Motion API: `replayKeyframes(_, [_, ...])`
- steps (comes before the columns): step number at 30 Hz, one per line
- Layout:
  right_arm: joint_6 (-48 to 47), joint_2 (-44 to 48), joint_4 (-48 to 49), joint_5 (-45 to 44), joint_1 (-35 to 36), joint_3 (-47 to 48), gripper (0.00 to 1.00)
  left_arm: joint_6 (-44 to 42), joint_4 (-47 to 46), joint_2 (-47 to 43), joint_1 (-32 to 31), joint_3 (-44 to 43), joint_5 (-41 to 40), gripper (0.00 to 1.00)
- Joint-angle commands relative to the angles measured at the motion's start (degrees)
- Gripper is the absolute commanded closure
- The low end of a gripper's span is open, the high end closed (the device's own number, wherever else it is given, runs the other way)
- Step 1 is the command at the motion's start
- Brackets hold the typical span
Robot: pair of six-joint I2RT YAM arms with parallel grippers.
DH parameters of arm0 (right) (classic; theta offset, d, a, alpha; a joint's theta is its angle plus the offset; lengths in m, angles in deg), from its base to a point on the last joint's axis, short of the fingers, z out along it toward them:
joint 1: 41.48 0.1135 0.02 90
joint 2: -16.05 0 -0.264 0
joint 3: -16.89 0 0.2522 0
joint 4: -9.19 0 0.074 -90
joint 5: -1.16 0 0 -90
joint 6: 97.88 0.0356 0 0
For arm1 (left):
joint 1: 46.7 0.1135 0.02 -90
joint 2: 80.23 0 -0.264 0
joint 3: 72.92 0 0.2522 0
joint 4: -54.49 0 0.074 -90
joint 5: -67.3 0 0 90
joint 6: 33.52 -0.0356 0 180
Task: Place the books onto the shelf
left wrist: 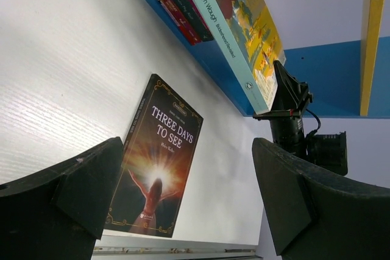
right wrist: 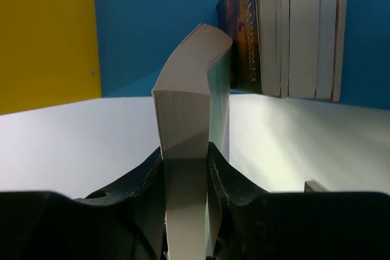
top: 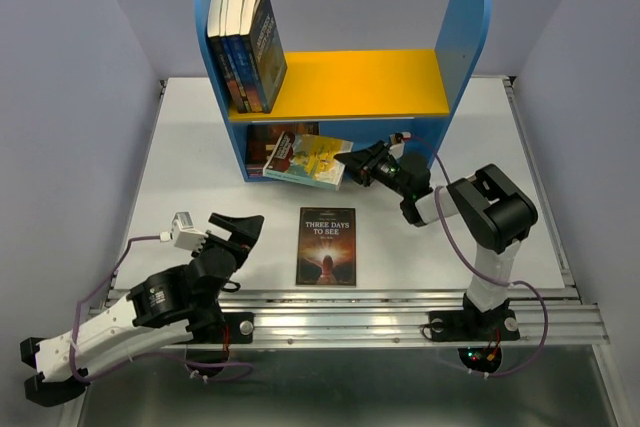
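One Waugh paperback [top: 308, 159], clamped by right gripper [top: 350, 165], is best levelled then slid into the lower tier of the shelf [top: 465, 27]; left gripper [top: 240, 227] is spread wide.

White table [top: 200, 147] bears the shelf [top: 350, 82] and a dark book [top: 327, 246]

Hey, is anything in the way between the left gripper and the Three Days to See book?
Nothing visible. The left gripper, jaws open, faces Three Days to See, which lies flat on the table, with only bare surface between them.
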Motion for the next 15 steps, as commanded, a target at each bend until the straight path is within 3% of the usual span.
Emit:
replayKeyframes(1, [1.6, -1.8, 33.1, 0.8, -0.6, 5.1, 0.99, -0.1, 0.4, -0.1, -0.1, -2.3, -3.2, 0.01])
replayKeyframes(15, [1.1, -11.2, 28.1, 5.5, -0.6, 16.2, 0.99, 0.0, 1.7, -2.5, 0.0, -2.1, -4.0, 0.01])
